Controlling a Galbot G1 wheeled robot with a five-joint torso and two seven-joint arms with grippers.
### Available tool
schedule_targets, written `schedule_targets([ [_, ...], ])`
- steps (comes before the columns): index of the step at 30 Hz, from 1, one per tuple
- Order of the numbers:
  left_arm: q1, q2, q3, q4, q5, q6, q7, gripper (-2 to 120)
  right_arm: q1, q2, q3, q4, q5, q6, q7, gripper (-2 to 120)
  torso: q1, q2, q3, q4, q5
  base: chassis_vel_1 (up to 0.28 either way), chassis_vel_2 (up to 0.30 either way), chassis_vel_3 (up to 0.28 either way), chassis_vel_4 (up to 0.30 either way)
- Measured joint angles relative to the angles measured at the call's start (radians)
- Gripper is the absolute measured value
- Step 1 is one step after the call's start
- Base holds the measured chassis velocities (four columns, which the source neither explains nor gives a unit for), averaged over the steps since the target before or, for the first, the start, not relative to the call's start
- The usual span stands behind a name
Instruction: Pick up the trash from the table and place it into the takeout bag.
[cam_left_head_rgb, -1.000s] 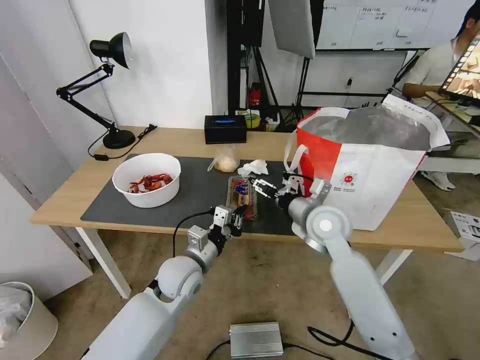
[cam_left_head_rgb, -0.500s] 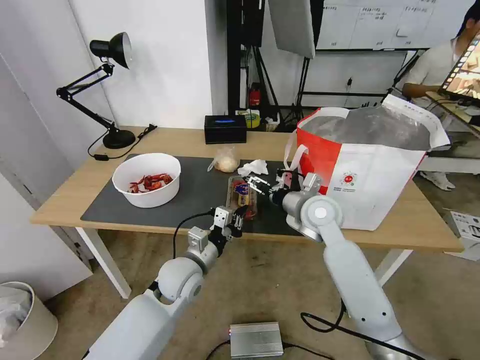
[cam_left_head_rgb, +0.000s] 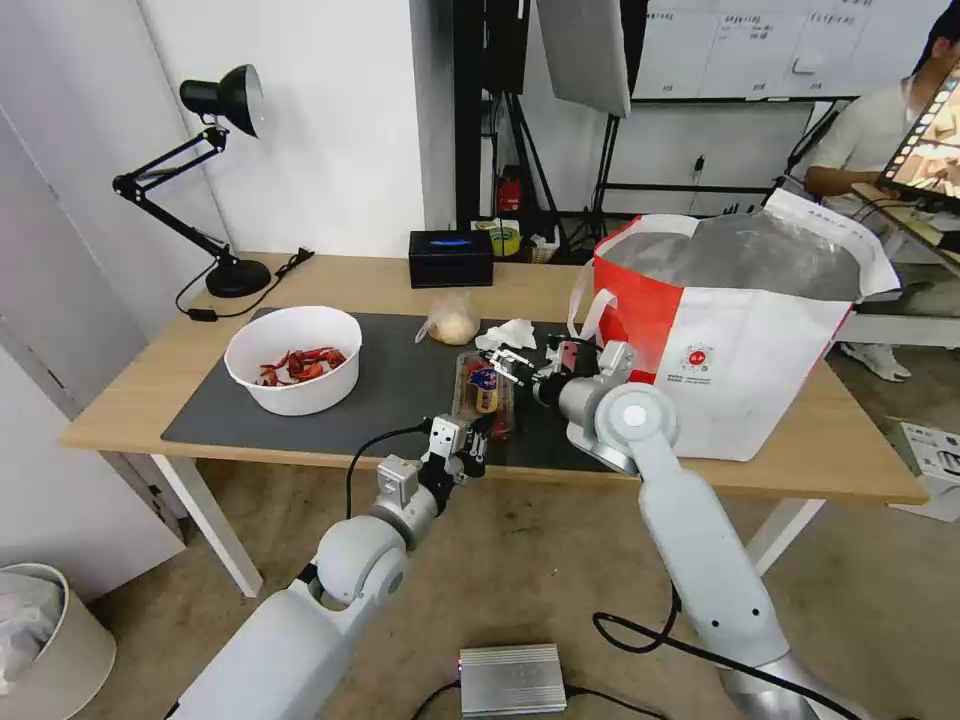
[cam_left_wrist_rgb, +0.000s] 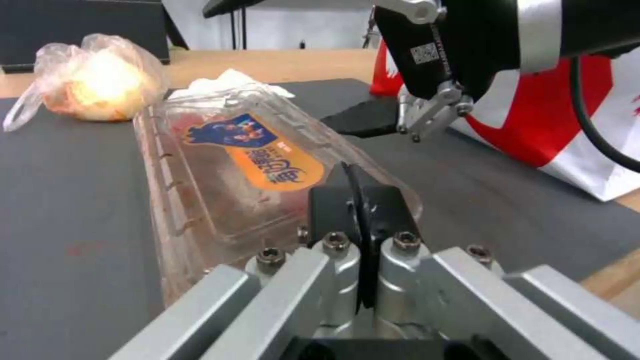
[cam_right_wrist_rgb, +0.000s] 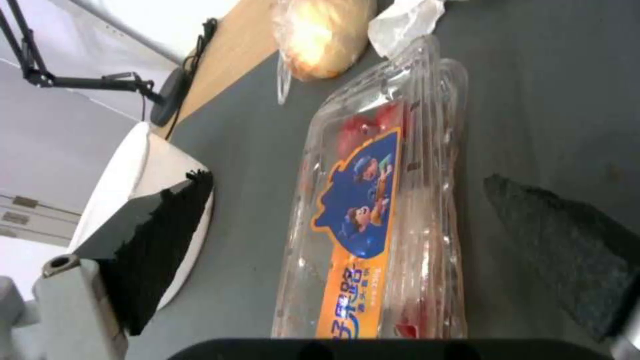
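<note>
Clear hinged plastic tray (cam_left_head_rgb: 485, 393) with blue-orange label lies flat on the dark grey mat (cam_left_head_rgb: 400, 385), mid-counter, lid down, red bits visible inside. Right gripper (cam_left_head_rgb: 513, 364) hovers low over the tray's far-right side, fingers spread wide; in the right wrist view the two dark pads (cam_right_wrist_rgb: 160, 245) straddle the tray (cam_right_wrist_rgb: 377, 220) with clear gap each side, not touching it. Left gripper (cam_left_head_rgb: 472, 447) sits at the tray's near end by the counter (cam_left_head_rgb: 130, 400) front edge, fingers pressed together with nothing between them; left wrist view puts its tips (cam_left_wrist_rgb: 363, 210) just at the tray's near corner (cam_left_wrist_rgb: 247, 170), contact unclear. Small clear bag with beige lump (cam_left_head_rgb: 452, 320) and crumpled white tissue (cam_left_head_rgb: 508, 334) lie just beyond the tray on the mat. White bowl (cam_left_head_rgb: 293, 358) of red shell scraps on the mat's left part, well apart. Takeout bag (cam_left_head_rgb: 735, 320) stands upright and open on the counter's right side, foil lining showing, just beside the right arm
</note>
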Motion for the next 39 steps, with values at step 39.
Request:
schedule_targets([
  [39, -0.004, 0.001, 0.005, 0.008, 0.003, 0.004, 0.005, 0, 0.07, 0.062, 0.018, -0.14, 0.074, -0.052, 0.006, 100, 0.0, 0.0, 0.0, 0.0, 0.0001, 0.0, 0.0, 0.0, 0.0],
])
